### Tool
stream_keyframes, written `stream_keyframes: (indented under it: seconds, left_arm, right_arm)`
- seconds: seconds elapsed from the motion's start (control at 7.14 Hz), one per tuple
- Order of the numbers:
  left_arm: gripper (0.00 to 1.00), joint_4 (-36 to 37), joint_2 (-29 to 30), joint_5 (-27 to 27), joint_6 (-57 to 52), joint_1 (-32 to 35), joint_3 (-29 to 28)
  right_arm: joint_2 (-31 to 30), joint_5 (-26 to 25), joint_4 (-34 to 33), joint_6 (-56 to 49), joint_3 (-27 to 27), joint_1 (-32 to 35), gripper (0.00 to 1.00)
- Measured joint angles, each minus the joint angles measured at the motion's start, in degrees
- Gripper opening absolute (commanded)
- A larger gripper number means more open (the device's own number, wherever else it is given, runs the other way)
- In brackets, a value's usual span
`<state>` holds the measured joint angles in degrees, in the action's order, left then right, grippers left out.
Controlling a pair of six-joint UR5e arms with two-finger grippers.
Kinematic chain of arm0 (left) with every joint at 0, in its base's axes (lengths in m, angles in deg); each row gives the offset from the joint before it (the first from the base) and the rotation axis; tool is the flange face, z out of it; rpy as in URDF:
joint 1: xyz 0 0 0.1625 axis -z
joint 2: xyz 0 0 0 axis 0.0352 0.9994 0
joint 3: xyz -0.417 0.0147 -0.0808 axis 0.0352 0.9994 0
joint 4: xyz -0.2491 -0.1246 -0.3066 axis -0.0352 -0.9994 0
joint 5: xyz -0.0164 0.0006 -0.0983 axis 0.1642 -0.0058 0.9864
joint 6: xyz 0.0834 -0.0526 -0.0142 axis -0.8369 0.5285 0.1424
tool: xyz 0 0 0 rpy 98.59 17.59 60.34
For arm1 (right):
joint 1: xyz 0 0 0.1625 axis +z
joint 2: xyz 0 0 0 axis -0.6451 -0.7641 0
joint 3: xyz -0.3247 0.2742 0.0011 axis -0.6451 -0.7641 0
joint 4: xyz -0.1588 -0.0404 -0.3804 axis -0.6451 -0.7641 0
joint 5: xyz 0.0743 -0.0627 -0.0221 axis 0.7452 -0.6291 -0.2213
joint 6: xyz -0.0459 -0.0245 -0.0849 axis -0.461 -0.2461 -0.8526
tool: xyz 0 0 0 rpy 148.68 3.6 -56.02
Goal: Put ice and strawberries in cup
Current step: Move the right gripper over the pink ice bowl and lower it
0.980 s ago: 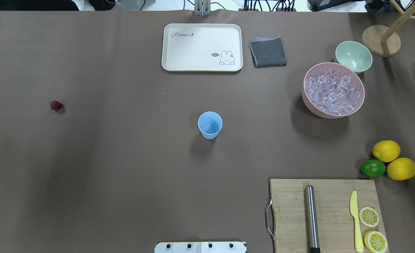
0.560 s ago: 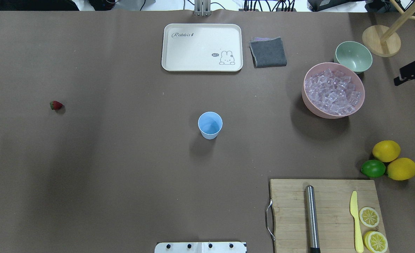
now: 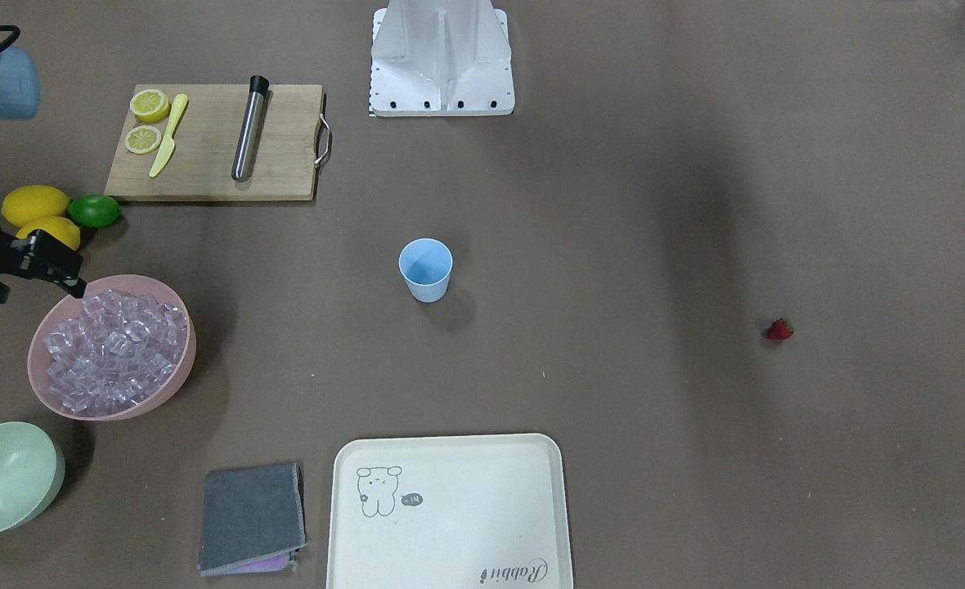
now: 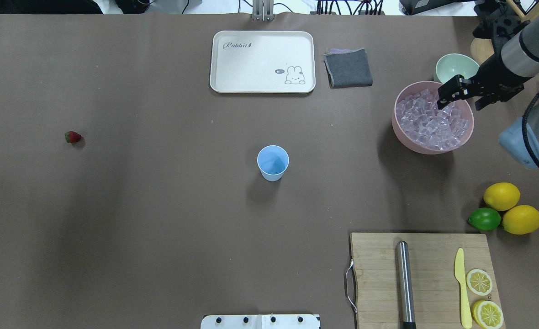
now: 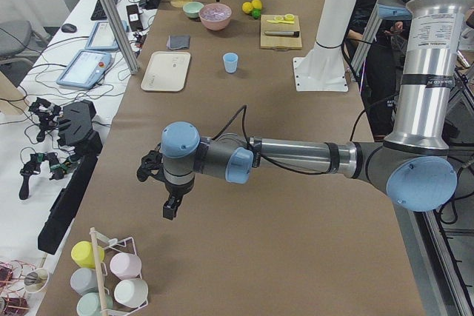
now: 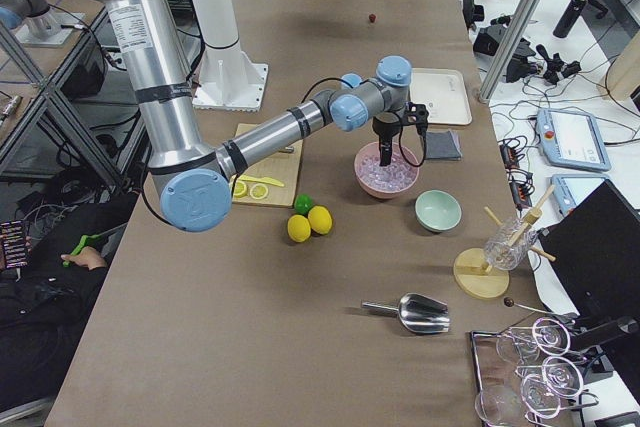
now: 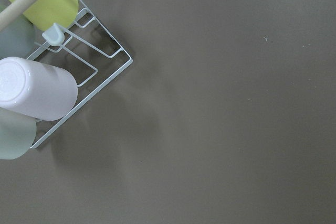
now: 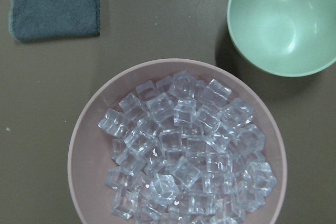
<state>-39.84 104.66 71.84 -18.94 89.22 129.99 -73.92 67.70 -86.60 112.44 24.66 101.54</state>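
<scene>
Right pincer spread wide above clear glassy ice cubes in round pink bowl, overhead frame's upper right. Left pincer: spread wide.

The left gripper shows only in the left side view, with its fingers spread wide. The right gripper and its arm hide the right part of the pale green plastic bowl and some clear ice cubes. The small red strawberry is too small to show its top. The overhead view's edge cuts off the near end of the steel rod.
</scene>
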Motion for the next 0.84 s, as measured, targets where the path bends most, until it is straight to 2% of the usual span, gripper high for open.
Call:
stream_keyframes:
  seconds: [0.56, 0.84]
  left_arm:
    - [0.98, 0.0, 0.3, 0.0, -0.1, -0.1, -0.7]
    - [0.98, 0.0, 0.5, 0.0, -0.1, -0.1, -1.0]
  right_arm:
    - [4.2, -0.5, 0.0, 0.2, -6.4, -1.4, 0.98]
    - [5.1, -0.7, 0.1, 0.2, -9.2, -2.4, 0.94]
